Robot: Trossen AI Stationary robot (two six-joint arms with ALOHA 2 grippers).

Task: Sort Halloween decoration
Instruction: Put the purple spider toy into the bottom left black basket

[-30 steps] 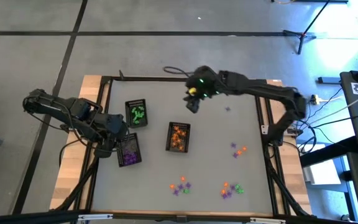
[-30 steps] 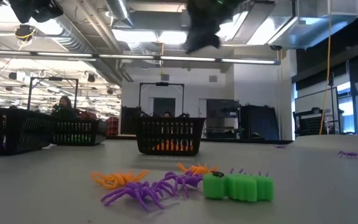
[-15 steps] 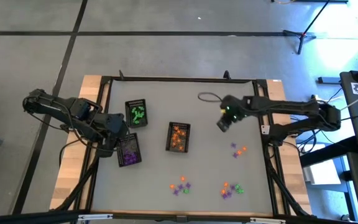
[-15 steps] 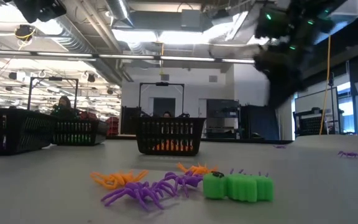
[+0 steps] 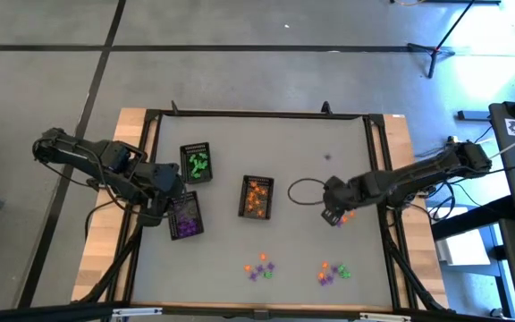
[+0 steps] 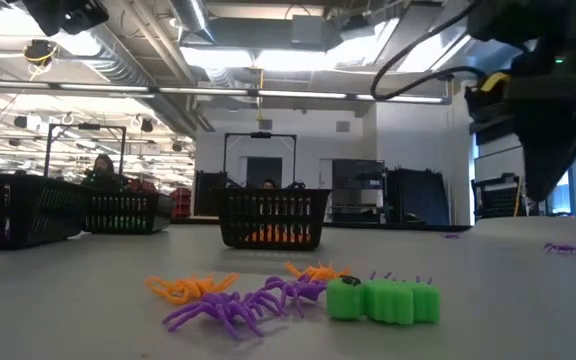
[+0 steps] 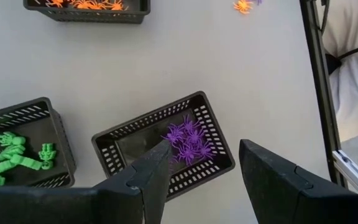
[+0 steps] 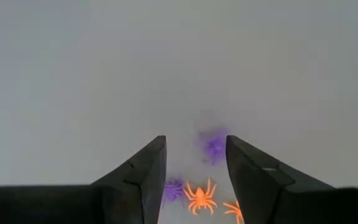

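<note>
The Halloween decoration is tiny plastic spiders and green pieces. Sorted ones lie in three black trays: green (image 5: 196,164), orange (image 5: 257,197), purple (image 5: 186,217). Loose ones lie in groups near the front (image 5: 259,266) (image 5: 333,271) and at the right (image 5: 344,216). My right gripper (image 5: 332,216) hangs open just above that right group, pointing down; a purple spider (image 8: 214,147) and an orange one (image 8: 199,198) show past its fingers (image 8: 194,142). My left gripper (image 5: 170,202) stands open above the purple tray (image 7: 135,140), holding nothing.
A single purple spider (image 5: 327,157) lies alone toward the far right. In the low view a green piece (image 6: 383,300), purple spiders (image 6: 228,308) and an orange one (image 6: 183,288) lie closest. Bare grey table lies at the far edge and between the trays and the groups.
My right gripper has swept from the far middle of the table toward the right and near side, and come down over the right group of spiders. Its wrist has rolled on the way. My left gripper has kept still.
</note>
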